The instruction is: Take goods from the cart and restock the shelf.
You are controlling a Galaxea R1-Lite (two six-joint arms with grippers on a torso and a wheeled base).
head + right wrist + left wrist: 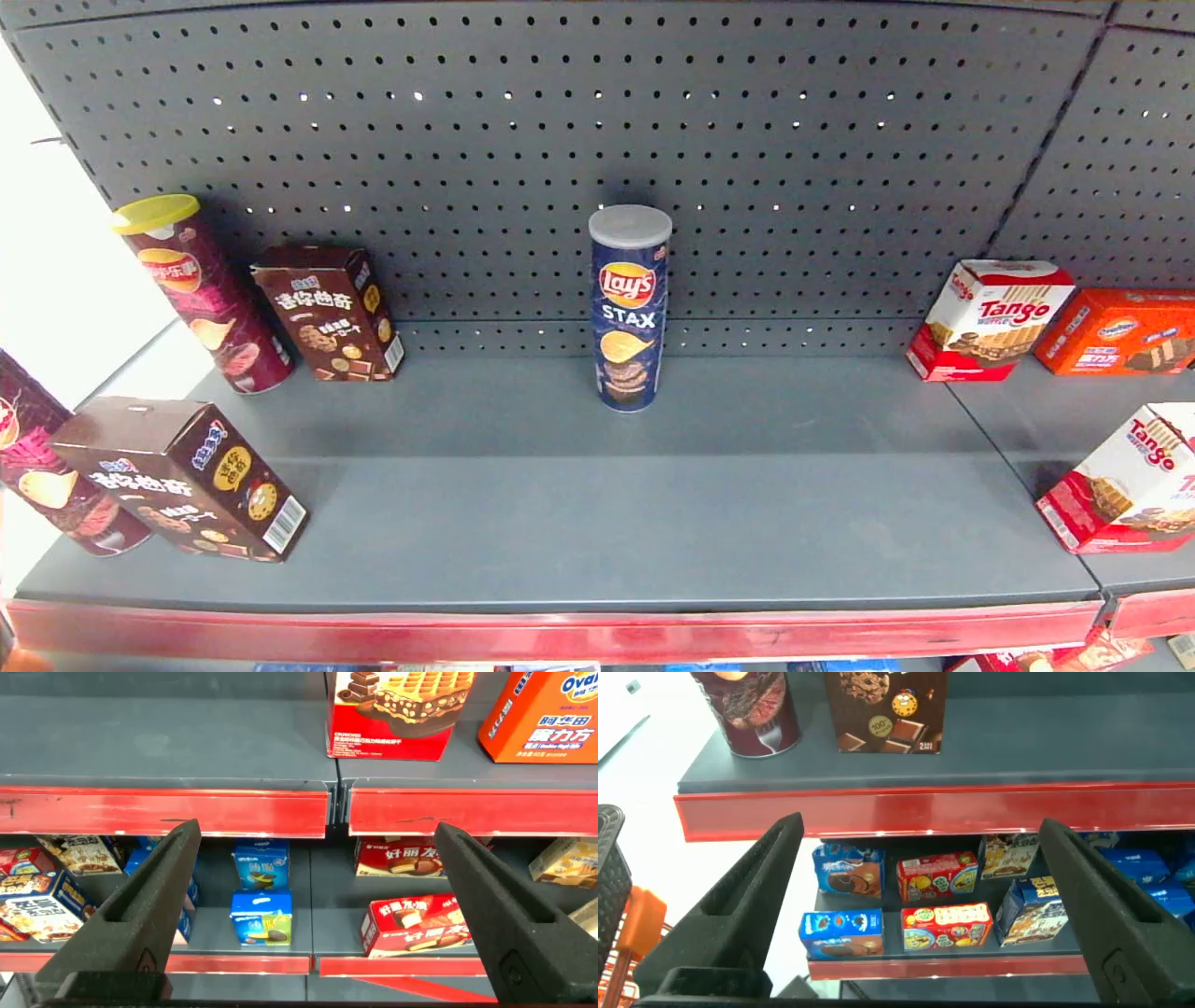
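A smooth grey metal shelf (pixel 653 495) with a perforated back panel (pixel 560 140) and a glossy red front lip carries a tall blue chip can (pixel 629 308), cylindrical with a grey plastic lid, upright at centre back. A maroon can (pixel 201 289) and brown cardboard cookie boxes (pixel 329 311) stand at left, wafer boxes (pixel 990 320) at right. The wrist views add small boxes (pixel 842 933) on the tier below, a black mesh cart (pixel 609 887), and the wedge-shaped black left end effector (pixel 920 826) and right end effector (pixel 318 829), each spread wide apart and empty.
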